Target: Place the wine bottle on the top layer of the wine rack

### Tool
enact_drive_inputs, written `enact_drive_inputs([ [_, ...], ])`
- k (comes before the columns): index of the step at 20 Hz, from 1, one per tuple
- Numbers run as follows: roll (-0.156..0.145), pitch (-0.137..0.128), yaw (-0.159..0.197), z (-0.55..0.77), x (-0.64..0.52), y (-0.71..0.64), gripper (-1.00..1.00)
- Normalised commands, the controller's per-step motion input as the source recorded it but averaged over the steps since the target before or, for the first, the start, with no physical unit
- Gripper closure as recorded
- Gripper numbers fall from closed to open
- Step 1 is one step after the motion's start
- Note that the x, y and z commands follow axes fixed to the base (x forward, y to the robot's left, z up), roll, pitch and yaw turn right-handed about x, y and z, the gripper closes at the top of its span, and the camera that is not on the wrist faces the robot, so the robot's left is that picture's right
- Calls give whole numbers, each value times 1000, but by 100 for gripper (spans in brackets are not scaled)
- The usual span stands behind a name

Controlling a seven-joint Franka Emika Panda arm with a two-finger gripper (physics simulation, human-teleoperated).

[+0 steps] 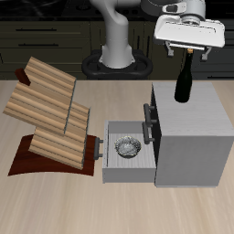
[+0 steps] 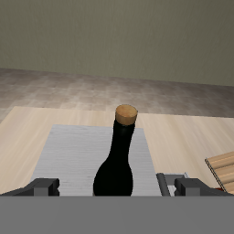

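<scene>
The wine bottle [image 1: 183, 80], dark with a long neck and a light cap, stands upright on top of the grey cabinet [image 1: 196, 123], near its back edge. My gripper [image 1: 191, 53] hangs over it, open, with its fingers wide apart on either side of the neck and not touching it. In the wrist view the bottle [image 2: 119, 164] rises between the two spread fingertips [image 2: 41, 187]. The wine rack sits across the table on a dark reddish base [image 1: 27, 163]. Its top layer [image 1: 44, 87] of slanted light-brown slats is bare.
The grey cabinet has an open drawer [image 1: 108, 166] facing the rack, with a small metal bowl [image 1: 126, 145] in it. Lower slat tiers [image 1: 64, 142] sit under the top layer. The robot base [image 1: 117, 50] stands at the back.
</scene>
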Motion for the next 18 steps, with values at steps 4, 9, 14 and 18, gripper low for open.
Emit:
enact_drive_inputs([
  [4, 37, 4, 7, -94, 143, 165, -100],
  [9, 3, -4, -8, -109, 169, 64, -100],
  [14, -5, 7, -39, -62, 211, -33, -100],
  [18, -26, 60, -38, -33, 265, -184, -100],
])
